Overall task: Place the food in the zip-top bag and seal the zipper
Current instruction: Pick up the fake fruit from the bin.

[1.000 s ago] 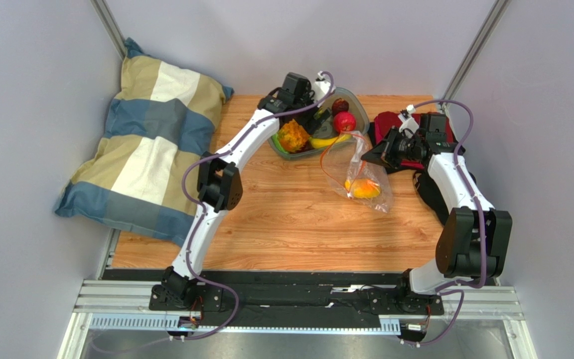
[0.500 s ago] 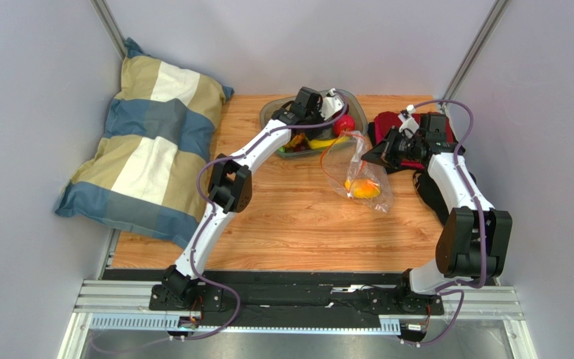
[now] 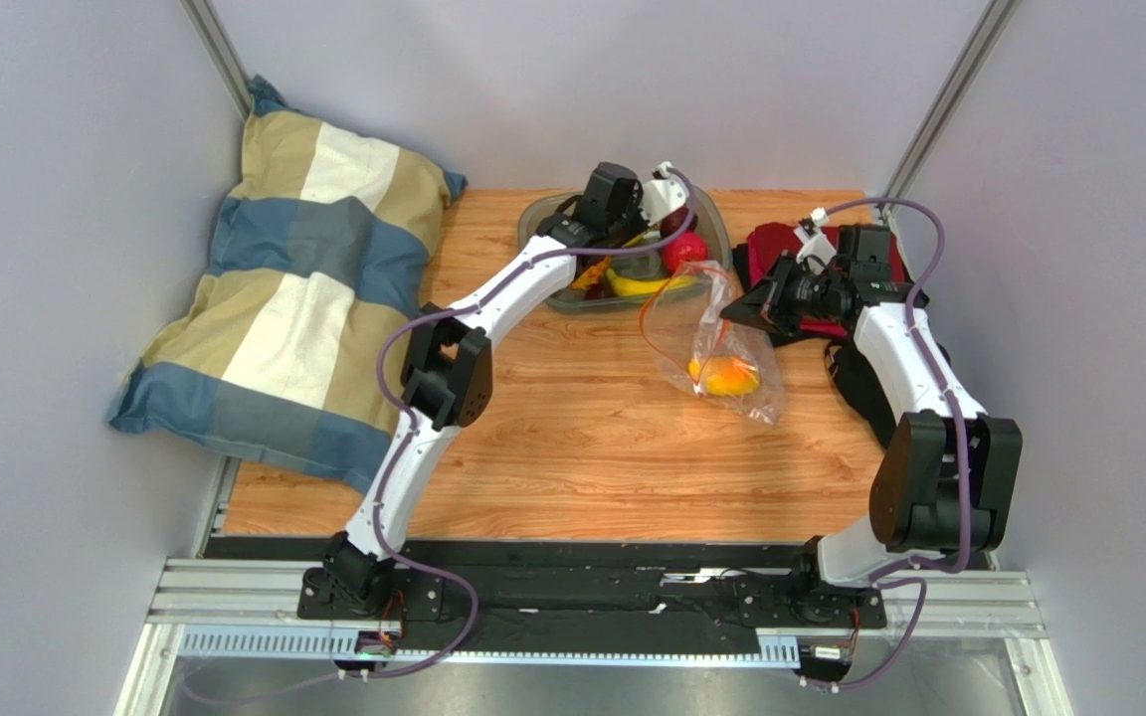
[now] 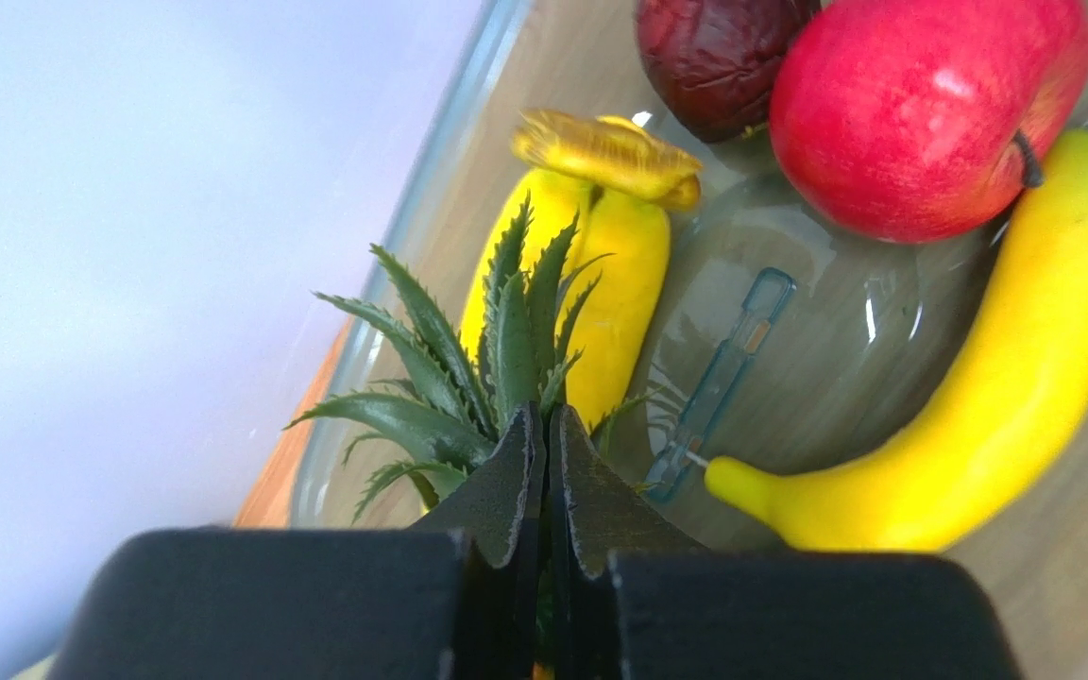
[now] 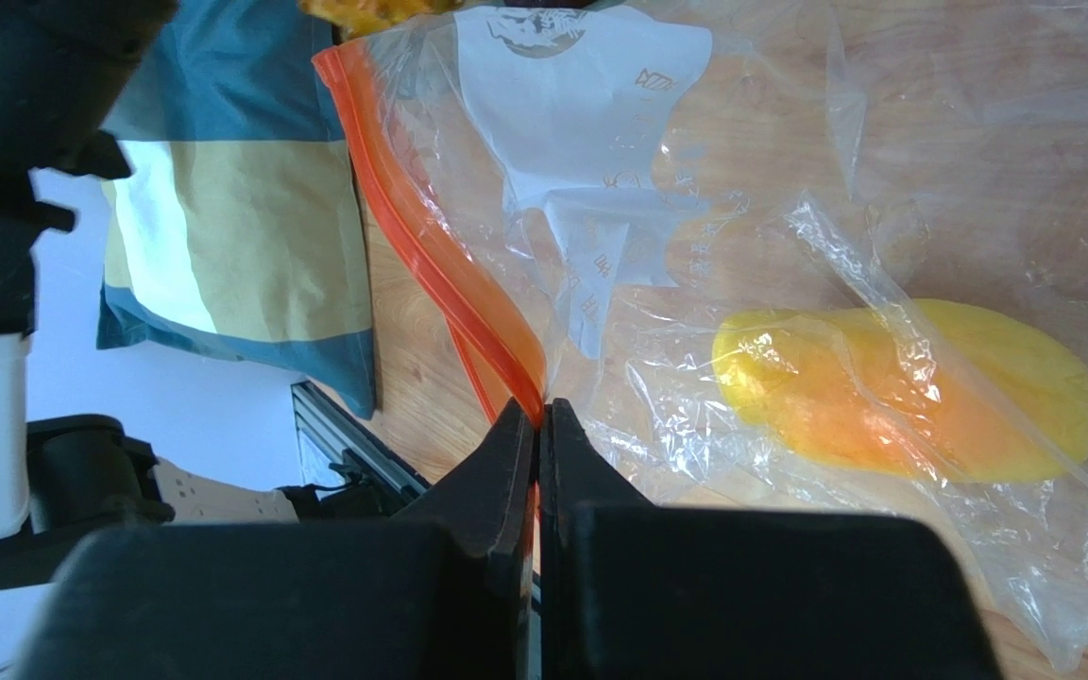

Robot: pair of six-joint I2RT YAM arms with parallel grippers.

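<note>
Left hand [image 4: 547, 432] is in the tray [image 4: 436, 184] at the far middle of the table [image 3: 579, 433], fingers pinched together on the pineapple [image 4: 486, 361] by its green leaves. Bananas [image 4: 997, 404], a red apple [image 4: 919, 114] and a dark purple fruit [image 4: 720, 50] crowd right beside it. Just right of the tray, the right hand [image 5: 537, 418] is clamped on the orange zipper [image 5: 422, 241], holding up the zip-top bag [image 3: 714, 336] with a mango [image 5: 919, 390] inside. A striped pillow [image 3: 295, 299] lies far left.
</note>
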